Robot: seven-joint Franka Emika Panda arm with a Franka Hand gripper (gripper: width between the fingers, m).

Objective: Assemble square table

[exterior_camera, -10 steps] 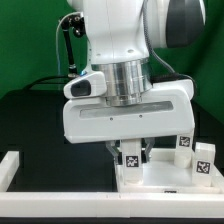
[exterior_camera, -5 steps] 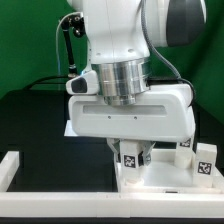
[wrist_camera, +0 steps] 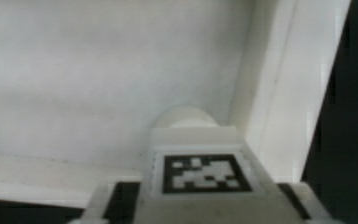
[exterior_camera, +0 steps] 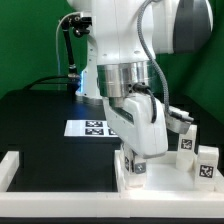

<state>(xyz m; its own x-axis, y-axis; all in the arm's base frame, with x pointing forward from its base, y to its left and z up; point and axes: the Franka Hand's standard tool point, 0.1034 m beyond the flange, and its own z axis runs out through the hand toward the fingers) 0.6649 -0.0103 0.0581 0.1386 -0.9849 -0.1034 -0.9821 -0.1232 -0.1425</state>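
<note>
One leg (wrist_camera: 201, 165) sits clamped in the pincer (exterior_camera: 135, 163), above the tabletop (exterior_camera: 170, 178).

Black surface (exterior_camera: 35, 120) under everything, matte, running out toward the exterior view's left of the gripper. Marker board (exterior_camera: 90, 128) lies flat on it, thin white strip with printed tags, just behind the gripper and toward the exterior view's left; its far end is hidden. Long white rail (exterior_camera: 12, 166) sits well apart from the gripper at the exterior view's left edge, another white rail (exterior_camera: 60, 190) runs along the front edge below the gripper. Green backdrop (exterior_camera: 30, 50) behind. Black cables (exterior_camera: 68, 45) hang up behind, above the marker board.
</note>
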